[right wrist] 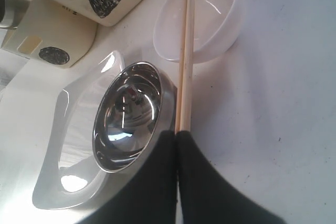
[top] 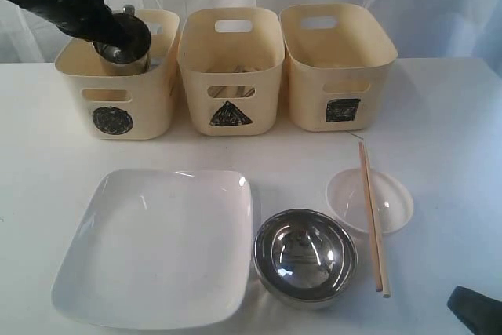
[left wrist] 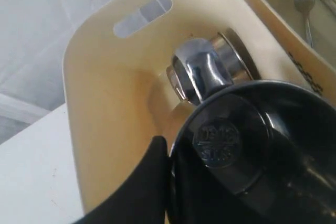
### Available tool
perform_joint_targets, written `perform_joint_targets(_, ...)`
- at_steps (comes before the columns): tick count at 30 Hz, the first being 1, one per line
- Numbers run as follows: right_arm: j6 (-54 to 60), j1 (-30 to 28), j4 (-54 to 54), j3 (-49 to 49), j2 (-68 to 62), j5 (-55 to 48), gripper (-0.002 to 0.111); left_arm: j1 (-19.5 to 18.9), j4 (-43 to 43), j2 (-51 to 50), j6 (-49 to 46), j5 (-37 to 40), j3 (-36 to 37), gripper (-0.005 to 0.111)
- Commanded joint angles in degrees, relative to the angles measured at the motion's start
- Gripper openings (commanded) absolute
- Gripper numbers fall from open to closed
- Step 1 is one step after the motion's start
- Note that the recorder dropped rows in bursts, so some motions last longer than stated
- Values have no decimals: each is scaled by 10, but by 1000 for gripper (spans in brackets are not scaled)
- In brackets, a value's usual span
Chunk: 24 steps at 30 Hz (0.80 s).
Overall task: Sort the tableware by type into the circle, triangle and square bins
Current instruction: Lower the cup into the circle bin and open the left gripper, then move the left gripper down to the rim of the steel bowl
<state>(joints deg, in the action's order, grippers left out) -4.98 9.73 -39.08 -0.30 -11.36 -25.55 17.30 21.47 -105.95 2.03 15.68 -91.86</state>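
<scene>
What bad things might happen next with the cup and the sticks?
The steel cup in the left end effector hangs over the circle bin, where another cup already lies; dropped, it might bang or bounce. The chopsticks lie across the clear dish, so lifting either might drag the other.

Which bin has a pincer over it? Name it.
The circle bin, at the left end: the left pincer holds a steel cup over it; the other two have none.
</scene>
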Motion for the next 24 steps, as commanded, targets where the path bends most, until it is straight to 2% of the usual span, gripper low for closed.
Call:
perform_joint_targets(1, 0, 2, 3, 3, 4, 3, 0, -1, 1, 6, 10, 11, 2, 11)
perform_joint_targets(5, 0, 2, 3, 3, 4, 3, 0, -1, 1, 6, 10, 28, 2, 39)
perform_joint_targets(8, 0, 2, 3, 3, 4, 3, 0, -1, 1, 6, 14, 32, 2, 52)
perform_joint_targets(15, 0, 2, 3, 3, 4, 3, 0, -1, -2, 7, 31, 32, 2, 52)
perform_joint_targets(20, 0, 2, 3, 3, 4, 3, 0, 1, -91, 33, 35, 40, 2, 52)
perform_joint_targets(23, 0, 2, 3, 3, 4, 3, 0, 11, -158, 54, -6, 95, 2, 52)
perform_joint_targets(24, 0, 2, 3, 3, 4, 3, 0, 25, -178, 60, -33, 138, 2, 52)
